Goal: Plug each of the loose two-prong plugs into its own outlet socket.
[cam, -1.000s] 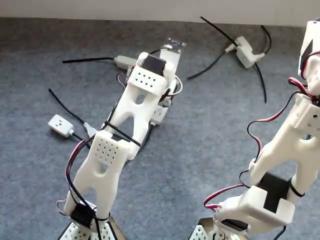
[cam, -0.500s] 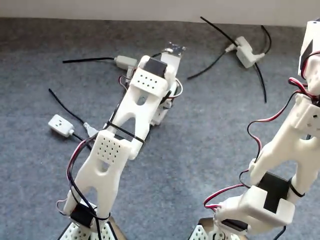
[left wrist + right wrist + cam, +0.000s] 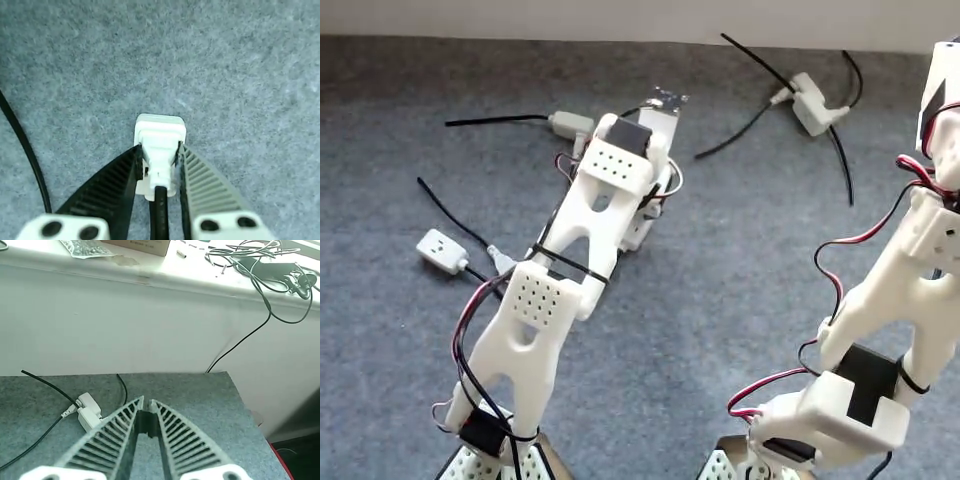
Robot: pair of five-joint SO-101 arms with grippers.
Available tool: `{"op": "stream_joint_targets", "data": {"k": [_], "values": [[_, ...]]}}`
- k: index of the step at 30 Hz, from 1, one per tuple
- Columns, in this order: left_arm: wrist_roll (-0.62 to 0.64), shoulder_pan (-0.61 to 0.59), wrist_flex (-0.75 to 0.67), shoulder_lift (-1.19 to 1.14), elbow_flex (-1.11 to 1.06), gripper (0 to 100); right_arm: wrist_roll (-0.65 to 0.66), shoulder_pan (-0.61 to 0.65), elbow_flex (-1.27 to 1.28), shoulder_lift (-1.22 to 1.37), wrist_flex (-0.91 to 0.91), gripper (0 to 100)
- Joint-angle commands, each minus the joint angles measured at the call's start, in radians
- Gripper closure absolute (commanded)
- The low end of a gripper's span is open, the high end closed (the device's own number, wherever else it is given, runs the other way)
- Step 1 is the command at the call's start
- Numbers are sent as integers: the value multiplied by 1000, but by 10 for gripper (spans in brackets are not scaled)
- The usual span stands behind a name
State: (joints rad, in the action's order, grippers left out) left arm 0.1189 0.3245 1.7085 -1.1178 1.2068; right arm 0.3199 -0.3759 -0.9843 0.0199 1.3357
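Note:
My left gripper point(image 3: 159, 148) is shut on a white plug point(image 3: 160, 131) with a black cord, holding it low over the grey carpet; from above this gripper point(image 3: 662, 103) sits at the far middle. A white outlet socket point(image 3: 441, 250) lies at the left. A grey plug point(image 3: 570, 123) on a black cord lies just left of the left gripper. A white plug-and-socket pair point(image 3: 810, 102) lies at the far right, and appears again as a white pair point(image 3: 86, 411) ahead of my right gripper point(image 3: 146, 401), which is raised, shut and holds nothing.
Black cords point(image 3: 490, 120) trail across the carpet at the far left and far right. The right arm point(image 3: 890, 320) stands folded at the right edge. A white wall point(image 3: 150, 325) rises behind the carpet's far edge, with a cluttered ledge above it.
The left arm has shifted slightly, its gripper drawing a little nearer and lower with the plug. The right arm has not moved.

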Motion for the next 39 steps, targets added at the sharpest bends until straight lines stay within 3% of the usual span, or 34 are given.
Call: {"op": "stream_joint_targets", "data": {"k": [1, 4, 7, 13, 26, 30, 36, 39], "values": [[3, -15, 3, -22, 47, 940, 11, 8, -7, -44, -22, 991], [8, -15, 51, -21, 131, 829, 11, 8, -7, -44, -21, 991], [9, -25, 61, -21, 216, 789, 11, 8, -7, -45, -21, 991], [9, -42, 61, -22, 318, 779, 12, 10, -7, -45, -21, 991], [0, -48, 57, -31, 114, 779, 12, 10, -7, -45, -22, 991], [-37, -77, -15, -31, 31, 786, 12, 10, -7, -45, -22, 991], [-34, -82, -89, -21, 10, 986, 12, 10, -7, -45, -21, 991], [-32, -82, -97, -22, 119, 982, 12, 10, -8, -47, -19, 991]]}}
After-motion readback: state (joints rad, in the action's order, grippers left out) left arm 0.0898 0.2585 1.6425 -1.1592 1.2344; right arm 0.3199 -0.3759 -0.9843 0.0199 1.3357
